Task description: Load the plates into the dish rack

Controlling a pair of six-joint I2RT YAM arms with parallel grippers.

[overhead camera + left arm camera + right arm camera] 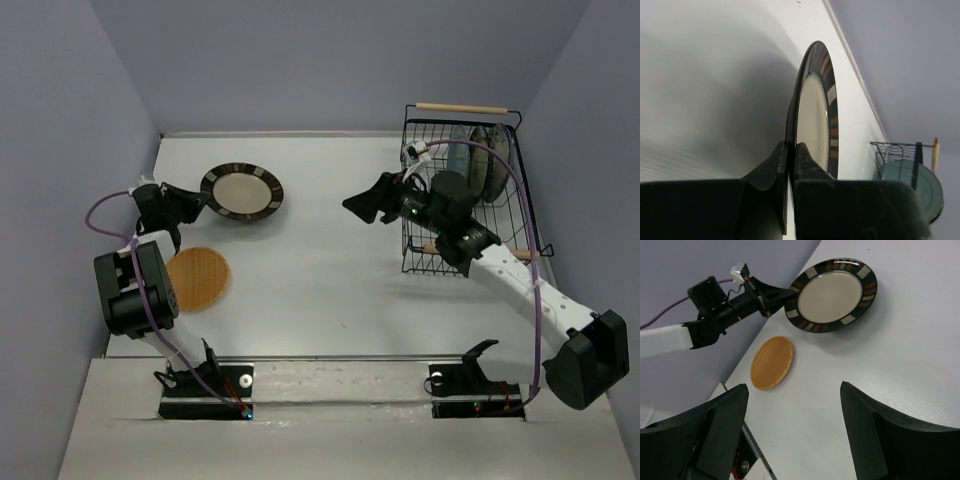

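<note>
A dark-rimmed plate (242,192) with a beige centre is at the table's back left. My left gripper (197,201) is shut on its left rim; in the left wrist view the fingertips (782,152) pinch the plate (815,112) edge-on. The right wrist view shows the plate (832,292) with a shadow under it, so it seems slightly raised. A smaller orange-tan woven mat (198,277) lies flat near the left arm and also shows in the right wrist view (771,362). The black wire dish rack (415,255) at right holds upright plates (488,160), including a teal one (912,182). My right gripper (360,205) is open and empty, left of the rack.
The right arm (520,285) reaches across the rack's front. The rack's far wooden handle (462,107) lies near the back wall. The purple side walls stand close to the table's left and right edges.
</note>
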